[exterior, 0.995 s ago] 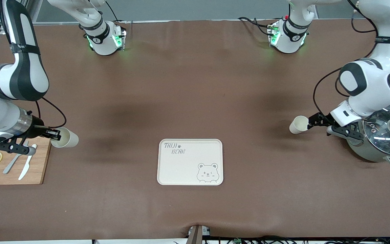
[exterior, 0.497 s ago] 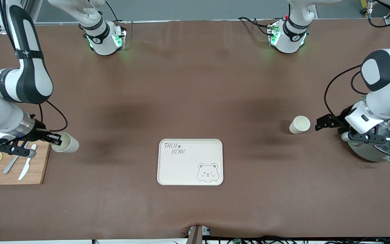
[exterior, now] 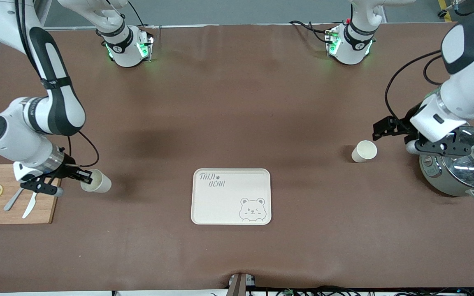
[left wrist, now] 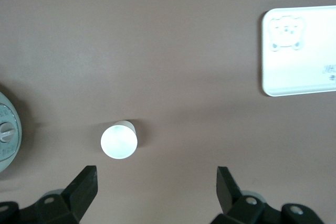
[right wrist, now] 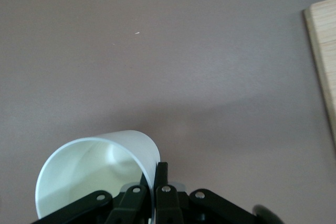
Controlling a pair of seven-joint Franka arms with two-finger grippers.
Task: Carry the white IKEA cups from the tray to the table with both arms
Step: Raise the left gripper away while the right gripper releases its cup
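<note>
Front view: the tray was seen bare; one cup was stood on the table toward the left arm's end, apart from the wide-open left gripper; the second cup was pinched at its rim by the right gripper, beside the cutting board. Left wrist view: the freed cup was shown upright. Right wrist view: the wall of the held cup was clamped; its setting down and release was judged the next step.
</note>
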